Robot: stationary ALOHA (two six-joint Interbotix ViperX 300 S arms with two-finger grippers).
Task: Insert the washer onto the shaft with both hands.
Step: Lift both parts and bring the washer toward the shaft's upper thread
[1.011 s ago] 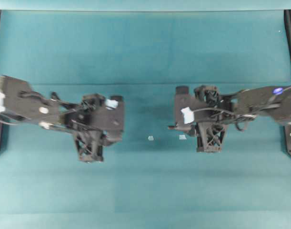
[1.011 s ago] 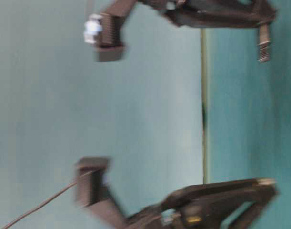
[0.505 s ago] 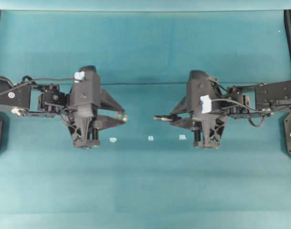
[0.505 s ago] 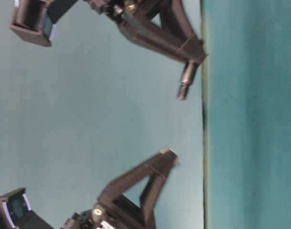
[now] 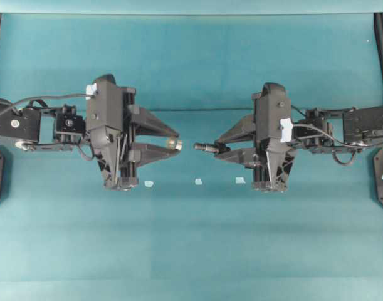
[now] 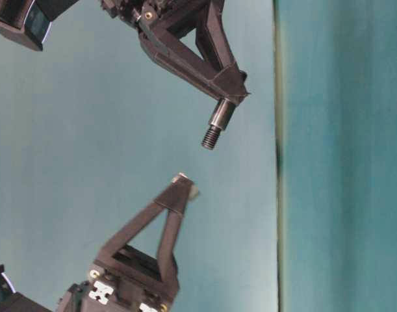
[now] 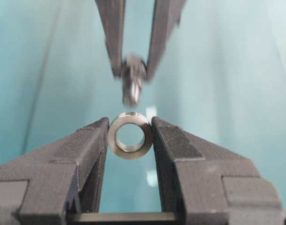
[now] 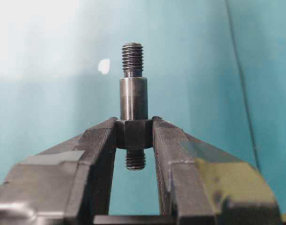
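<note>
Steel washer (image 7: 130, 135) and shaft (image 8: 134, 101) now nearer, tips levelled

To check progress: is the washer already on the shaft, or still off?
Off. The washer and the shaft tip are apart, with a gap between.

No legible text, brand, number or sign appears in any view; the white tape tags on the left gripper (image 5: 173, 144) and the right gripper (image 5: 216, 148) carry no readable marks, and the small chips on the teal table (image 5: 191, 251) are blank
</note>
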